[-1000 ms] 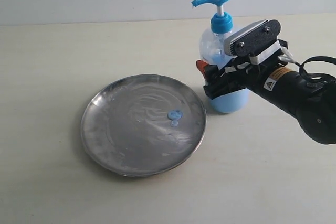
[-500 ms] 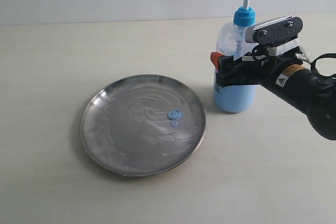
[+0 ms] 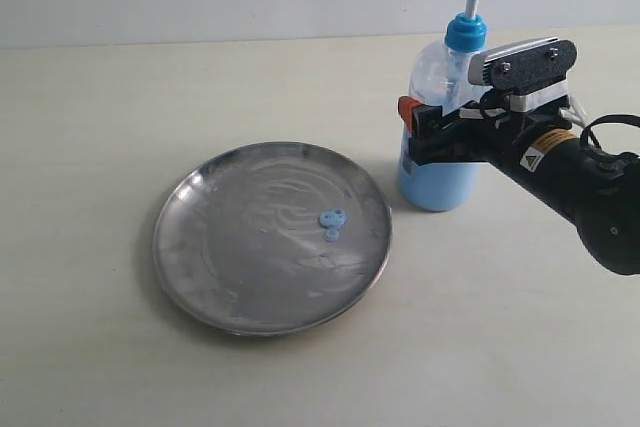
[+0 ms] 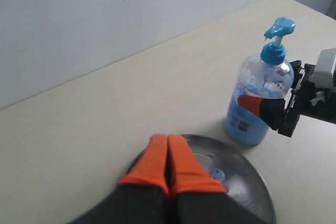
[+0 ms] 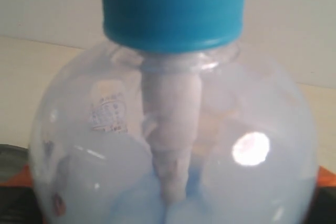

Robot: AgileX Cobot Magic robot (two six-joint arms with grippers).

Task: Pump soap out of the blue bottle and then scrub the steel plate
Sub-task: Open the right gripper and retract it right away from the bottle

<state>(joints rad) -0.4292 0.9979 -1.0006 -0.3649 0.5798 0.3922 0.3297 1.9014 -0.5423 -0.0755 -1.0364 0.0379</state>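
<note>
The steel plate (image 3: 230,277) is lying nearest on the table (image 3: 100,97), holding two small blobs of soap (image 3: 333,219) right of its middle, with thin pale smears across its face. The left gripper (image 4: 168,161) is hovering high up and off to the side, its orange fingers pressed together on nothing. Farther back, just beyond the plate's right rim and apart from it, the blue bottle (image 3: 436,185) is standing upright, light blue liquid filling its lower part. The right gripper (image 3: 428,135) is clamping the bottle's body between its fingers.
</note>
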